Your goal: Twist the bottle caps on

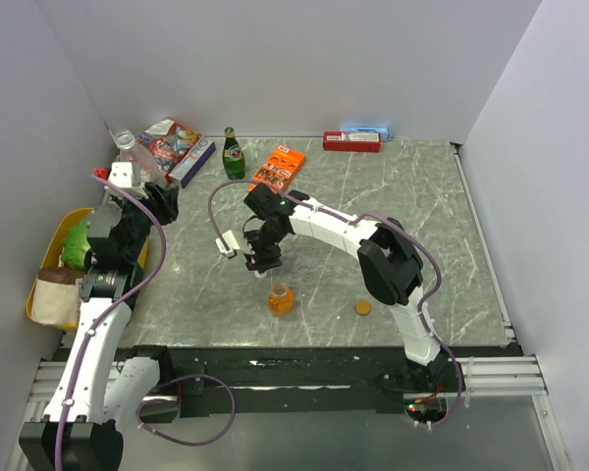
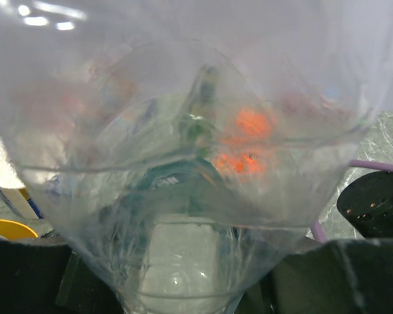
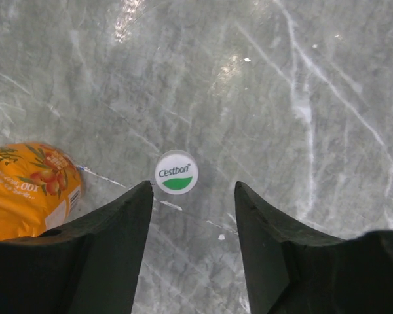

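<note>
A white bottle cap with a green mark [image 3: 177,173] lies flat on the marble table, just beyond my right gripper [image 3: 193,190], closer to its left finger. That gripper [image 1: 263,260] hangs open over the table with nothing between its fingers. The squat orange bottle [image 1: 281,299] stands just in front of it and shows at the left edge of the right wrist view [image 3: 26,190]. An orange-brown cap [image 1: 362,307] lies near the front edge. At the far left, my left gripper [image 1: 130,182] is shut on a clear translucent bottle [image 2: 190,196], which fills its wrist view.
A tall green glass bottle [image 1: 234,154], an orange box [image 1: 278,167], a red box [image 1: 352,140], a blue-white box [image 1: 191,162] and snack packets [image 1: 169,135] line the back. A yellow bin [image 1: 51,257] sits off the table's left edge.
</note>
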